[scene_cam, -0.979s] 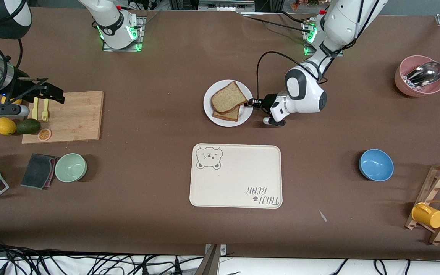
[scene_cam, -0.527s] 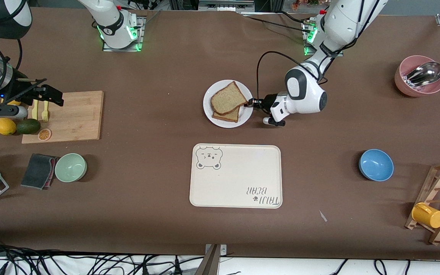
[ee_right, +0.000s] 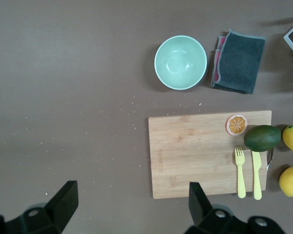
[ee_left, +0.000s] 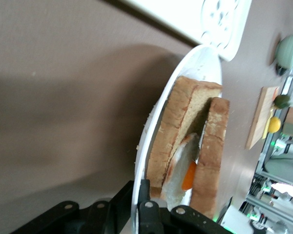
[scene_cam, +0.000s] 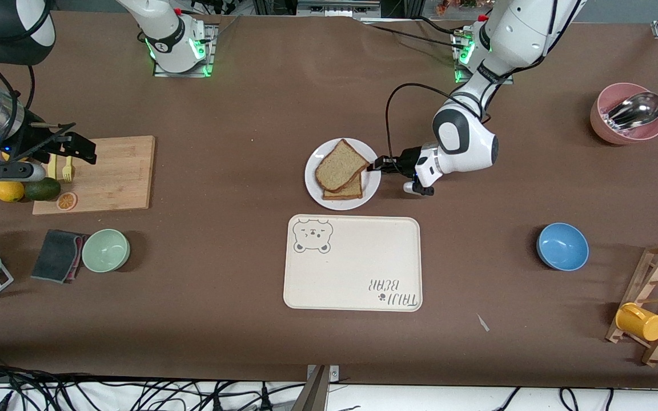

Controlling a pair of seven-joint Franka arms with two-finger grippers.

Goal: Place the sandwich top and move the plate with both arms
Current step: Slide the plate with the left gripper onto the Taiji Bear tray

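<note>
1. Plate [scene_cam: 313, 181] sits mid-table, just farther from the camera than the bear tray [scene_cam: 352, 264]; sandwich top [scene_cam: 340, 164] lies on the egg slice.
2. Left gripper [scene_cam: 376, 165] is clamped on the plate rim.
3. Right gripper [scene_cam: 80, 149] hangs wide open, empty, over the cutting board [scene_cam: 112, 177], waiting.
4. Plate looks stiff, slick; bread soft, loose. Keep level.

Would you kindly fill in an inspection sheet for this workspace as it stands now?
Surface: brown table, a few crumbs.
Job's things: bread slice tops the egg sandwich on white plate, just above cream tray.
Clutter: cutting board, green bowl, blue bowl.
Pincers: left pincer shut on the plate's rim; right pincer open, waiting above the board.
Cables: black cable loops at the left arm.
Surroundings: pink bowl with a spoon, wooden rack with a yellow cup.
</note>
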